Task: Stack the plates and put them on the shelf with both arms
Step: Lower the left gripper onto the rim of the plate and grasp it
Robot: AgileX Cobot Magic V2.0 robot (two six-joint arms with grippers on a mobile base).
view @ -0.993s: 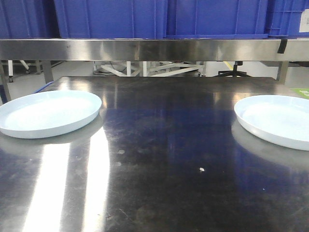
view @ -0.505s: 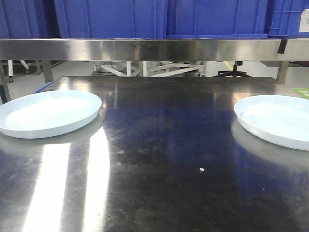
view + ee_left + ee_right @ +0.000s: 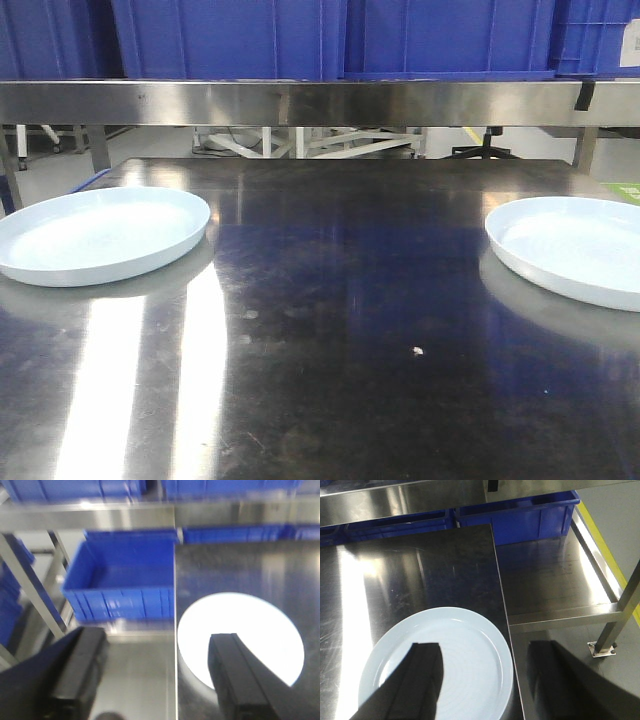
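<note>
Near the bench edges, our open left end effector and open right end effector may knock the plates off.

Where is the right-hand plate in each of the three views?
Front view: right plate at the picture's right edge, partly cut off.
Left wrist view: not in it; that one is the left plate, by the table's left edge.
Right wrist view: right plate lower left of centre, under the open right gripper, by the table's right edge.
Shared landmark: the dark steel tabletop.
</note>
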